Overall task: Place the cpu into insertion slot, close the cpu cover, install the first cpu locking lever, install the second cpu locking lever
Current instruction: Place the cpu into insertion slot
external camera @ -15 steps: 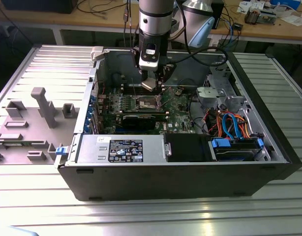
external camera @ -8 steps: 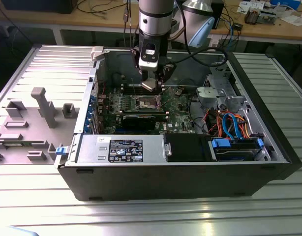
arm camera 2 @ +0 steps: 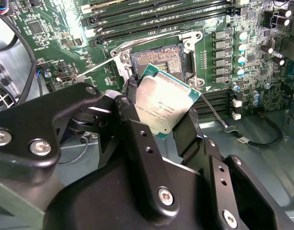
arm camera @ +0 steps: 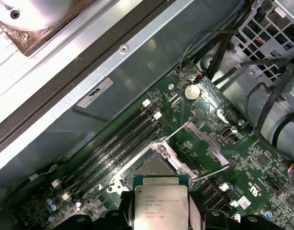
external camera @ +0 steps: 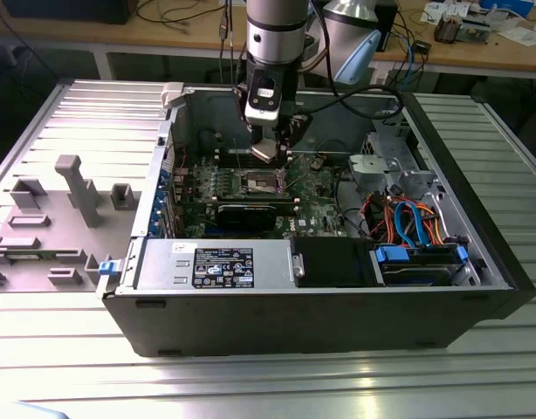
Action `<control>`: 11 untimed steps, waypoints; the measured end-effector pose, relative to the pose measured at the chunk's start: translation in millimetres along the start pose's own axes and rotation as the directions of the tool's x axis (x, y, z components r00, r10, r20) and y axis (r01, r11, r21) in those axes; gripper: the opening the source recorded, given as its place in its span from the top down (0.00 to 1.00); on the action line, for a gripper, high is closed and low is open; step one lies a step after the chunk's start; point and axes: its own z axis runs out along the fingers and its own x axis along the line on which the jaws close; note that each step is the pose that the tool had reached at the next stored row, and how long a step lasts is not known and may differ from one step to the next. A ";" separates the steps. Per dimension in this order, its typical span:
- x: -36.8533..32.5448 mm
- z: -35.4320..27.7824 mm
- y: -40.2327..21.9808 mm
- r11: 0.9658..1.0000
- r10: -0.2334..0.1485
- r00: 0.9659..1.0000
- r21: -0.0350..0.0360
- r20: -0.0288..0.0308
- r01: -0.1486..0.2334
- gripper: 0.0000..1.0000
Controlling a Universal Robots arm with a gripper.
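The gripper [arm camera 2: 161, 101] is clenched on the cpu [arm camera 2: 160, 111], which sits pinched between two black fingers [arm camera 2: 189, 128] at opposite edges. The chip is a flat square. Its top is a silvery metal lid with stepped shoulders, faint grey print across the middle and a few dull smudges. A narrow green border of circuit board shows around the lid, clearest along the edge facing the board.

In the exterior view the arm comes down into the open computer case [external camera: 477, 253], and the chip hangs over the middle of the green motherboard [external camera: 325, 214], nearer the case's back wall than its front edge. The insertion slot [arm camera 2: 159, 56] lies directly beneath and just ahead of the chip. It is a square socket with a dark contact field, fully uncovered, framed by a bright metal rim with screws at the corners. The chip is apart from the slot rather than seated. Its edges are turned at an angle to the slot's rim, so one corner points toward the contact field.

Two thin wire levers [arm camera: 176, 132] stand swung out from opposite sides of the slot. Long black memory slots [arm camera: 116, 143] run alongside the socket toward the case wall. The case rests on a ribbed metal table [external camera: 268, 384].
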 end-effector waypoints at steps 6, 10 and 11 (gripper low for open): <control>0.0 0.4 0.0 1.000 0.009 1.000 0.000 0.001 -0.009 0.45; 0.0 0.7 0.0 1.000 0.016 1.000 0.000 0.001 -0.016 0.45; 0.0 0.8 0.0 1.000 0.018 1.000 0.000 0.001 -0.018 0.45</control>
